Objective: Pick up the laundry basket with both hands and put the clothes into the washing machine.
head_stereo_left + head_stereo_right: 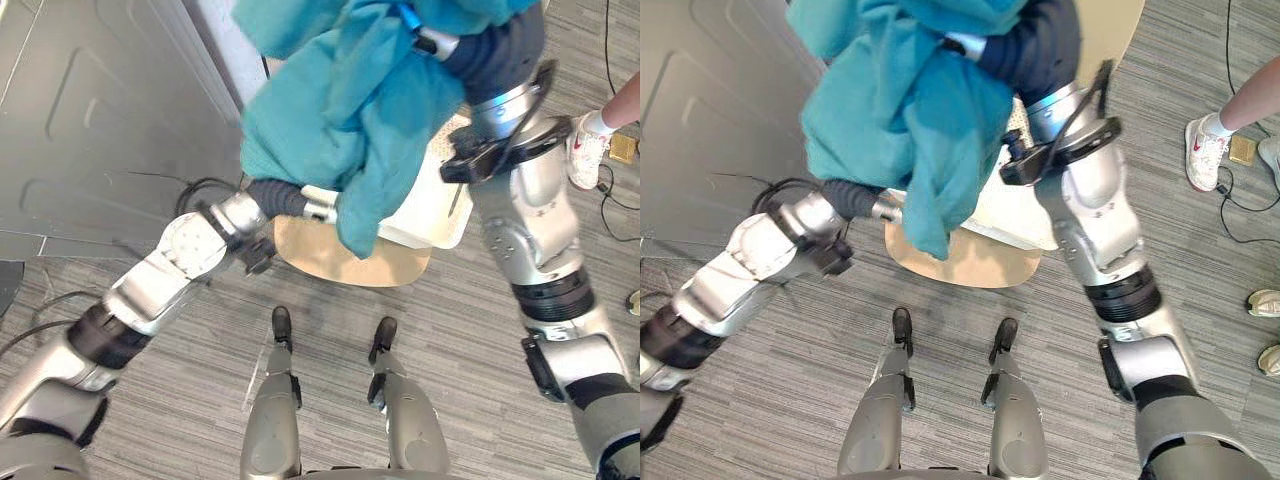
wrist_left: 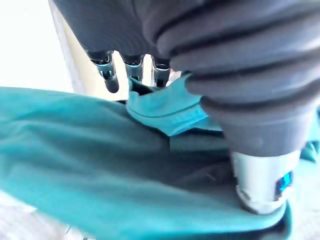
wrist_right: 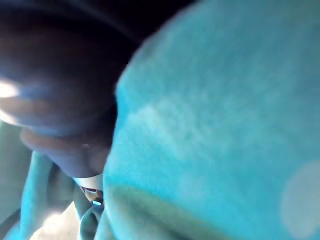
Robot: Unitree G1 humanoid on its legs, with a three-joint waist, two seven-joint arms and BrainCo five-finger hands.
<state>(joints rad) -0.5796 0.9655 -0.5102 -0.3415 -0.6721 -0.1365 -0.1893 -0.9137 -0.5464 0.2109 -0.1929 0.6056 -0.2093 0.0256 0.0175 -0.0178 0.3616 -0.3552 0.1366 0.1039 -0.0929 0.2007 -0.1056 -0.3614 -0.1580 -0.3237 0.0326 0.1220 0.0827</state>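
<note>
Grey striped carpet [image 1: 200, 345], a large grey embossed panel [image 1: 90, 120] and a bystander's white sneaker [image 1: 586, 150] are pointing to an office-like lab or test room.

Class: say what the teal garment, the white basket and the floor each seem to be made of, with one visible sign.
Teal garment: probably soft, matte fabric; it drapes in loose folds.
White basket: likely smooth plastic, with a rigid, rounded corner.
Floor: looks like grey carpet, finely striped and without shine.

Plain teal cloth [image 1: 350, 110] over dark ribbed cover of right robot hand [image 1: 490, 55], white laundry basket [image 1: 440, 215] below it, tan round board [image 1: 340, 258], grey fine-striped carpet floor [image 1: 200, 370], dark grey panel [image 1: 90, 120], white shoe [image 1: 586, 150] with red trim
</note>
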